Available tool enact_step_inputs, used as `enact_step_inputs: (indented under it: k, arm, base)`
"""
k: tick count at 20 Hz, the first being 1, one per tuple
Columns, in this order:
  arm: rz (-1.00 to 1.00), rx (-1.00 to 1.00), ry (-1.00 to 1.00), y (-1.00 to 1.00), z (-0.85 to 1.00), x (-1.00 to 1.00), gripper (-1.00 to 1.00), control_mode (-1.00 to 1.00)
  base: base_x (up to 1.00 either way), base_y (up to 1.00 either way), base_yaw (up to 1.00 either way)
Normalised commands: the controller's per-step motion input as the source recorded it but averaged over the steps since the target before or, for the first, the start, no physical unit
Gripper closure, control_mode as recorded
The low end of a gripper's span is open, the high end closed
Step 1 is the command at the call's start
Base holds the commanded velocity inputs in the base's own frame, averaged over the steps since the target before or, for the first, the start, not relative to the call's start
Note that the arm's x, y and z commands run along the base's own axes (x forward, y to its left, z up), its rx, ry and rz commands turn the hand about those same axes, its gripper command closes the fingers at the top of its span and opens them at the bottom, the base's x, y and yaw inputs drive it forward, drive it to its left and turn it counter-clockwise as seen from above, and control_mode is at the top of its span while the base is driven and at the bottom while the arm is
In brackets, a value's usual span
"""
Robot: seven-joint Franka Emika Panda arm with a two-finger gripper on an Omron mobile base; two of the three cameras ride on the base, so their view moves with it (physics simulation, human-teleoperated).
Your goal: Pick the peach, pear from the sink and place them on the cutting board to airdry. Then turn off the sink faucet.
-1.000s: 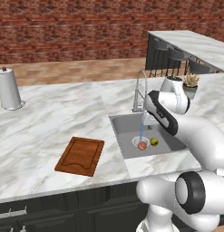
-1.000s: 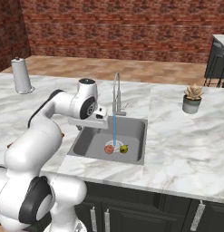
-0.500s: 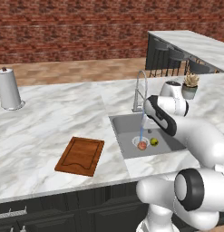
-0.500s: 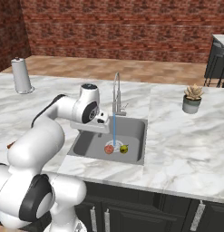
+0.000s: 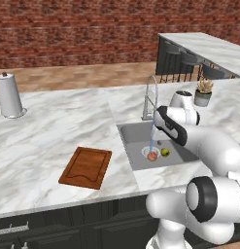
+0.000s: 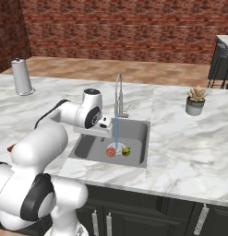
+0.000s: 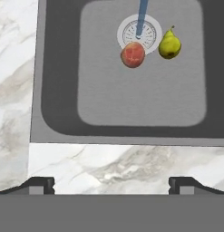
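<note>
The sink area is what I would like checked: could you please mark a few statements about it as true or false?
1. The peach lies in the sink beside the drain. True.
2. The pear rests on the cutting board. False: it is in the sink, next to the peach.
3. Water runs from the sink faucet. True: a blue stream falls onto the drain.
4. The gripper is closed on the peach. False: its fingers stand open above the counter edge, holding nothing.
5. The cutting board carries both fruits. False: nothing lies on it.
</note>
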Motion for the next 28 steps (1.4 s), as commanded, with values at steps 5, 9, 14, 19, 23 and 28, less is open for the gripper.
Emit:
enact_step_inputs:
  k: [5,9,14,19,23,28]
  arm:
    - [0.0,0.0,0.0,-0.05,-0.1,0.11,-1.0,-1.0]
    - [0.0,0.0,0.0,-0.13,-0.06,0.09,-1.0,-1.0]
    - [0.0,0.0,0.0,-0.06,-0.17,0.15,-1.0,-1.0]
    - [0.0,0.0,0.0,0.0,-0.25,0.21,-1.0,-1.0]
    - [0.0,0.0,0.0,0.0,-0.29,0.18,-1.0,-1.0]
    - [0.0,0.0,0.0,0.0,-0.26,0.2,-1.0,-1.0]
  base:
    - [0.0,0.0,0.0]
    - [0.0,0.0,0.0]
    - [0.0,0.0,0.0]
    - [0.0,0.0,0.0]
    - [0.0,0.0,0.0]
    - [0.0,0.0,0.0]
